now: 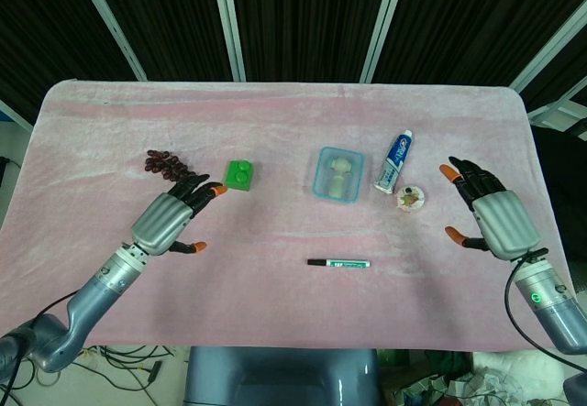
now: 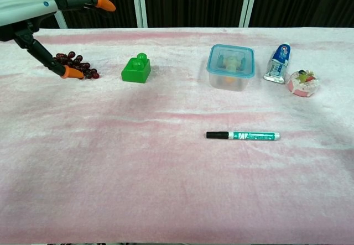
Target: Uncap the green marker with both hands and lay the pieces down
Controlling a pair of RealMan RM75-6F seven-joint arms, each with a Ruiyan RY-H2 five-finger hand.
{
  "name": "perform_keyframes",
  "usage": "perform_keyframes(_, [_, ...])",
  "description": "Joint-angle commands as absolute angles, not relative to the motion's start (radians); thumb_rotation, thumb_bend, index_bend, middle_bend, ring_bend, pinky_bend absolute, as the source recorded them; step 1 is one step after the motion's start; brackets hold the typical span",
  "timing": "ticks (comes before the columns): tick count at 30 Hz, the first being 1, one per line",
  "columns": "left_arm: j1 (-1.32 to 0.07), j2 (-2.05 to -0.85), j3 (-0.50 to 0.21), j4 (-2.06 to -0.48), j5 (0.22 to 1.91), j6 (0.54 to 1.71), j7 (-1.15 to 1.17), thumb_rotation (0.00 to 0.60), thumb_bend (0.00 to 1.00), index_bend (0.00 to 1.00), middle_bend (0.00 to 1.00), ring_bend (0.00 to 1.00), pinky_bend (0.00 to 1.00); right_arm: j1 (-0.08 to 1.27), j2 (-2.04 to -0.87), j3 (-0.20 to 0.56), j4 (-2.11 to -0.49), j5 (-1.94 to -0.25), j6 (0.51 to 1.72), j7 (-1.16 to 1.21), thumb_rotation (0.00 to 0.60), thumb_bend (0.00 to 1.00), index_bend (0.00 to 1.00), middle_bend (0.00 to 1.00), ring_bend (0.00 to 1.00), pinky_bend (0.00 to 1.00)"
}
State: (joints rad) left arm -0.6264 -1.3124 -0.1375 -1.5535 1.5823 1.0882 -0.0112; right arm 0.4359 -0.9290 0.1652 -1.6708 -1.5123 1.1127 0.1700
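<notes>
The green marker (image 1: 338, 263) lies flat on the pink cloth near the front middle, its black cap pointing left; the chest view shows the marker (image 2: 243, 135) too. My left hand (image 1: 171, 216) hovers open at the left, well away from the marker, fingers spread. Part of it shows in the chest view. My right hand (image 1: 490, 213) is open at the right edge of the table, fingers apart, holding nothing. It is outside the chest view.
A green toy block (image 1: 241, 175), a bunch of dark grapes (image 1: 165, 162), a lidded clear box (image 1: 337, 174), a toothpaste tube (image 1: 393, 160) and a small round cake-like item (image 1: 410, 199) sit behind the marker on the pink tablecloth (image 1: 275, 122).
</notes>
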Motion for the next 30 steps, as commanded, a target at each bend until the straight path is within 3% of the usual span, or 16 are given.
perform_keyframes(1, [-0.594, -1.284, -0.129, -1.556, 1.590, 1.146, 0.067, 0.600, 0.14, 0.10, 0.13, 0.00, 0.10, 0.431, -0.914, 0.159, -1.704, -1.492, 1.103, 0.148, 0.600, 0.15, 0.00, 0.00, 0.02, 0.15])
perform_keyframes(11, [-0.528, -1.202, -0.118, -1.631, 1.560, 1.223, 0.133, 0.600, 0.14, 0.11, 0.13, 0.00, 0.10, 0.410, -0.947, 0.140, -1.799, -1.409, 1.091, 0.105, 0.600, 0.15, 0.02, 0.00, 0.03, 0.15])
perform_keyframes(22, [-0.393, -1.113, -0.069, -1.682, 1.523, 1.346, 0.146, 0.600, 0.14, 0.12, 0.13, 0.00, 0.10, 0.410, -1.164, 0.082, -1.835, -1.278, 1.009, 0.069, 0.600, 0.15, 0.28, 0.00, 0.02, 0.15])
perform_keyframes(30, [-0.381, -1.114, -0.070, -1.643, 1.533, 1.362, 0.141, 0.600, 0.14, 0.11, 0.13, 0.00, 0.10, 0.458, -1.295, 0.104, -1.821, -1.184, 0.978, -0.024, 0.600, 0.15, 0.37, 0.00, 0.02, 0.15])
